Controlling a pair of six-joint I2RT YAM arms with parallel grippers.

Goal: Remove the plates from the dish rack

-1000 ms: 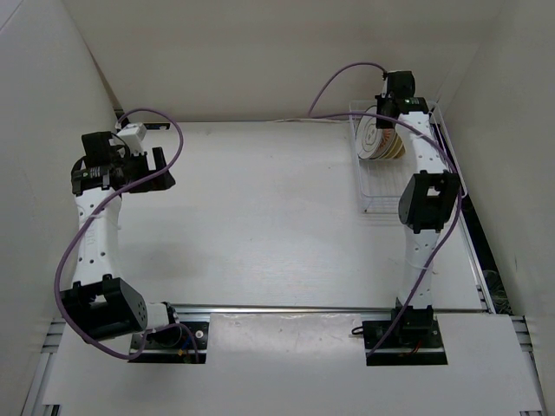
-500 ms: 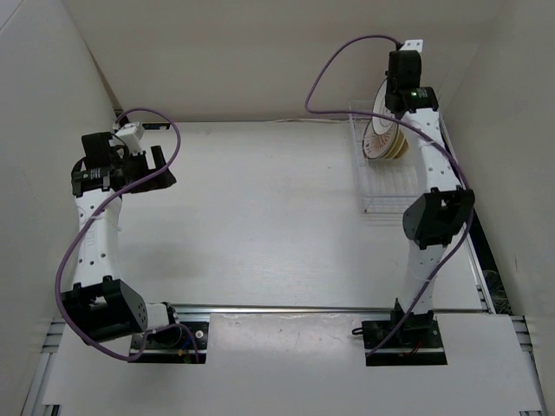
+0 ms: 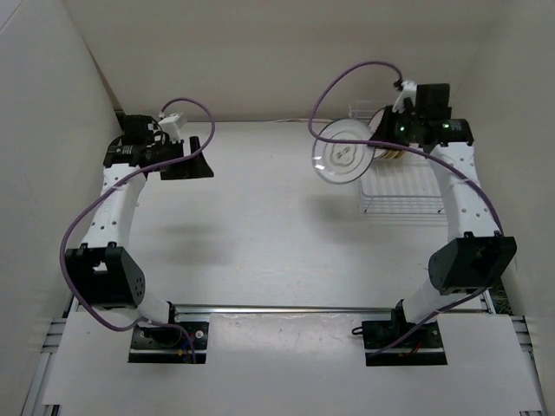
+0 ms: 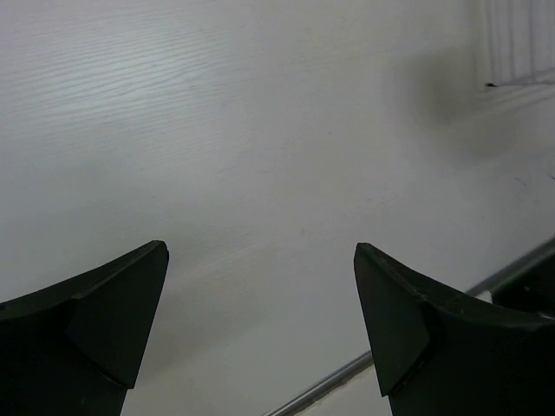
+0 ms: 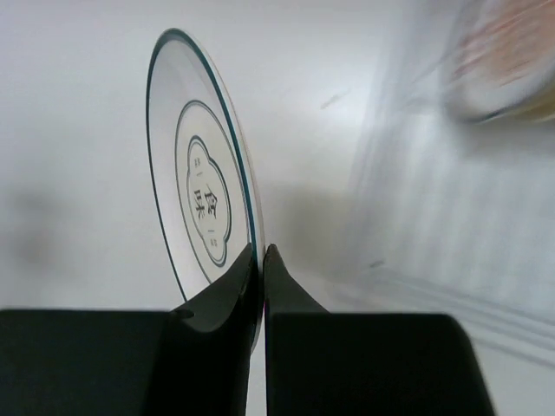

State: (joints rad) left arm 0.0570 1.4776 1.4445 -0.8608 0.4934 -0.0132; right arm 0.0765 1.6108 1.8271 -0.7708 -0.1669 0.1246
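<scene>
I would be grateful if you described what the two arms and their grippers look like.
Both arms are alike: the left arm and right arm have white tubular links, bulky black joint housings and black base plates. A purple cable loops loosely along each. The left gripper and right gripper have matte black, wedge-shaped fingers.

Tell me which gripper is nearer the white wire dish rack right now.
Right. The right gripper hangs at the far-left part of the white wire dish rack, shut on a white dark-ringed plate; the left gripper is open, far across the table.
</scene>
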